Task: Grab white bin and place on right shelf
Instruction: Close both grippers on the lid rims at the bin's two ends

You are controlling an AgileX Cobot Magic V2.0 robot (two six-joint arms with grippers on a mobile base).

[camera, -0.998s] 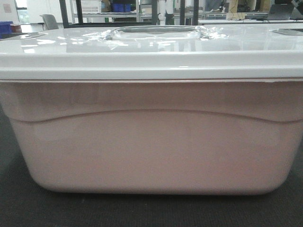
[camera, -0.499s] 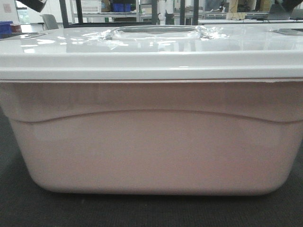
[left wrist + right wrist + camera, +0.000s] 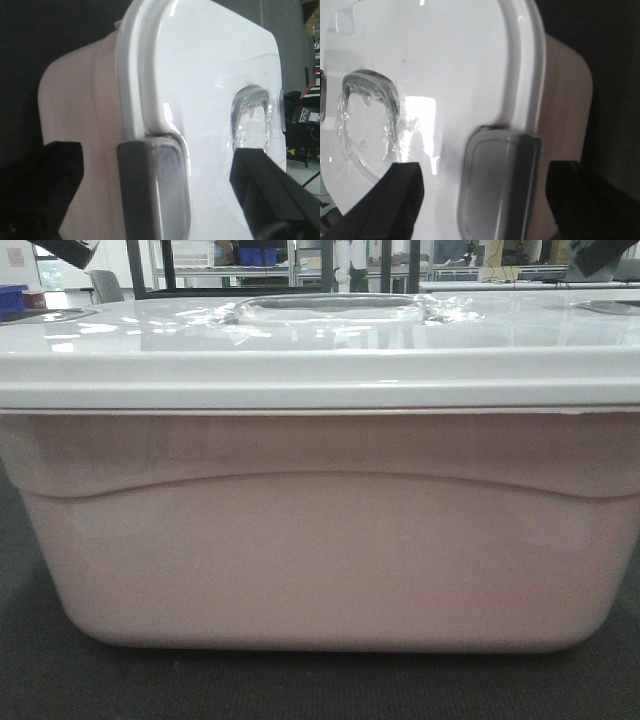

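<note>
The white bin point(image 3: 320, 540) fills the front view, a pinkish translucent tub under a glossy white lid point(image 3: 320, 345), standing on dark carpet. Over the bin's left end my left gripper point(image 3: 157, 152) is open, its dark fingers point(image 3: 42, 185) straddling the grey end latch point(image 3: 155, 195) without touching it. At the bin's other end my right gripper point(image 3: 485, 170) is open too, its fingers point(image 3: 395, 200) spread either side of the second grey latch point(image 3: 500, 185). Dark tips of both grippers show at the front view's top corners. The right shelf is out of view.
The lid has a recessed oval handle point(image 3: 325, 306) covered in crinkled clear film. Behind the bin are dark rack uprights point(image 3: 165, 265) with blue bins point(image 3: 255, 255) on a far shelf, a grey chair point(image 3: 105, 285) and desks. Dark carpet point(image 3: 30, 670) surrounds the bin.
Dark gripper parts have come into the top left and top right corners of the front view, which showed neither at first. The bin has not moved.
</note>
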